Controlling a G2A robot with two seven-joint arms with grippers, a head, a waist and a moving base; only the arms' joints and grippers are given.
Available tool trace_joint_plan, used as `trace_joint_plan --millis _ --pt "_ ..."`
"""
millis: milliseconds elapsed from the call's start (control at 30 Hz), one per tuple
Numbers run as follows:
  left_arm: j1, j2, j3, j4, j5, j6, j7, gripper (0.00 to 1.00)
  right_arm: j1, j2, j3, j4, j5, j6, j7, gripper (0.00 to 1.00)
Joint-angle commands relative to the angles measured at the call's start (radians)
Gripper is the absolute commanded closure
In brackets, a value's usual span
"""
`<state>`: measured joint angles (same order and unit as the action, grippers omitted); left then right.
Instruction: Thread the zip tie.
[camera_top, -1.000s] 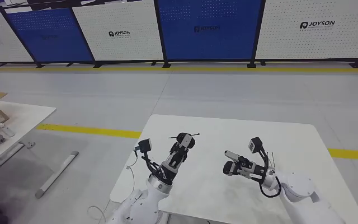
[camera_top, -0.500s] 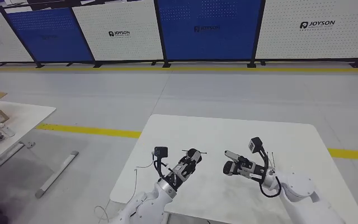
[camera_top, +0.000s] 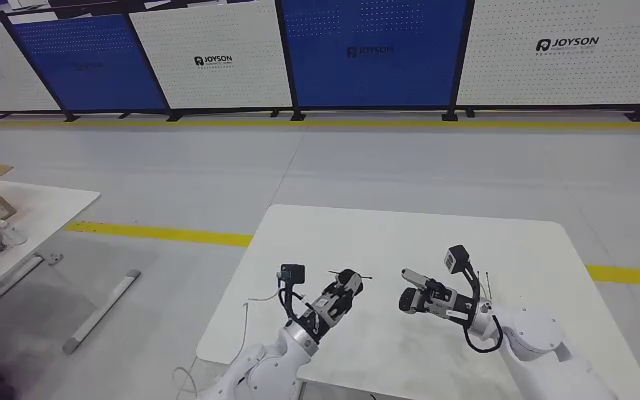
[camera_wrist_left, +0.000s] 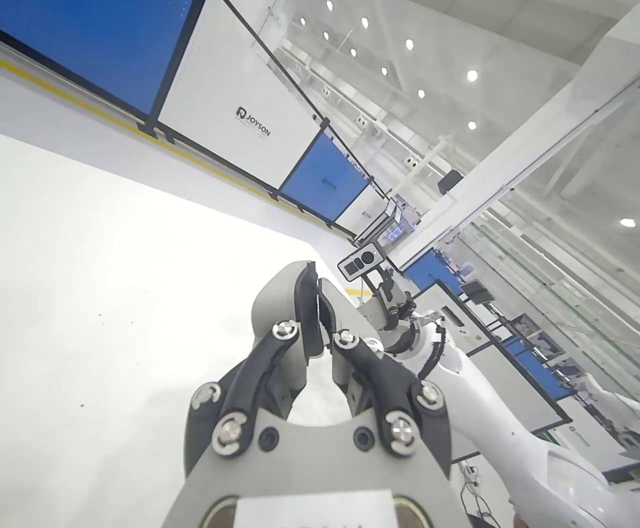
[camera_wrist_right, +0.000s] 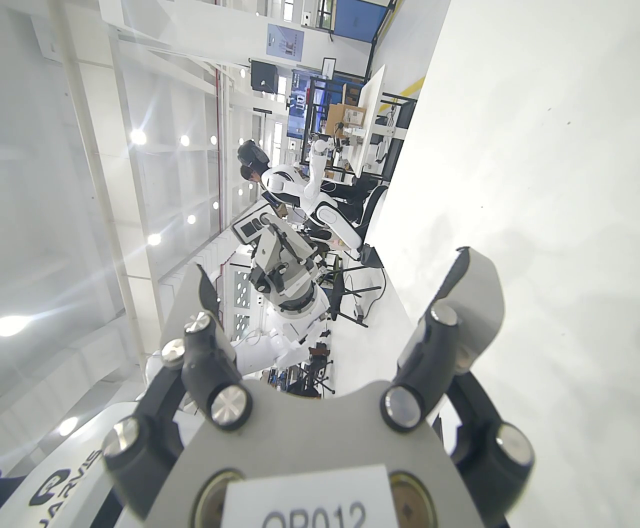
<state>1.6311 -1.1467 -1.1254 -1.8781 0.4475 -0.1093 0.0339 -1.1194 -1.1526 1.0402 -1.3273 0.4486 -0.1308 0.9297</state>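
Left gripper (camera_wrist_left: 314, 300): raised over the near left of the table (camera_top: 430, 230), fingers pressed together on the zip tie (camera_top: 364, 275), a thin dark strand crossing its tip. Likely held aloft to present an end to the other arm. Head or tail: too fine to tell. Right gripper (camera_wrist_right: 332, 267): just right, jaws wide apart, empty, facing the tie.

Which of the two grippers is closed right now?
The left gripper, pads pressed together on the thin black zip tie; the right gripper stands wide open, holding nothing.
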Motion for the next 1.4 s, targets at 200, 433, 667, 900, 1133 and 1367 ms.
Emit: trace_joint_plan --millis 200,433,667,900,1133,1367 --pt "0.003 0.009 0.006 0.019 0.148 0.024 -0.085 1.0 0.0 0.0 0.0 0.0 0.0 0.0 0.0 0.0" --pt "0.003 0.009 0.006 0.019 0.148 0.024 -0.085 1.0 0.0 0.0 0.0 0.0 0.0 0.0 0.0 0.0" --pt "0.003 0.009 0.006 0.019 0.148 0.024 -0.085 1.0 0.0 0.0 0.0 0.0 0.0 0.0 0.0 0.0" --pt "0.011 0.004 -0.004 -0.025 0.073 0.0 -0.017 1.0 0.0 0.0 0.0 0.0 0.0 0.0 0.0 0.0" --pt "0.063 0.004 -0.064 -0.103 -0.076 -0.126 0.078 1.0 0.0 0.0 0.0 0.0 0.0 0.0 0.0 0.0" --pt "0.084 0.005 -0.085 -0.116 -0.124 -0.182 0.099 1.0 0.0 0.0 0.0 0.0 0.0 0.0 0.0 0.0"
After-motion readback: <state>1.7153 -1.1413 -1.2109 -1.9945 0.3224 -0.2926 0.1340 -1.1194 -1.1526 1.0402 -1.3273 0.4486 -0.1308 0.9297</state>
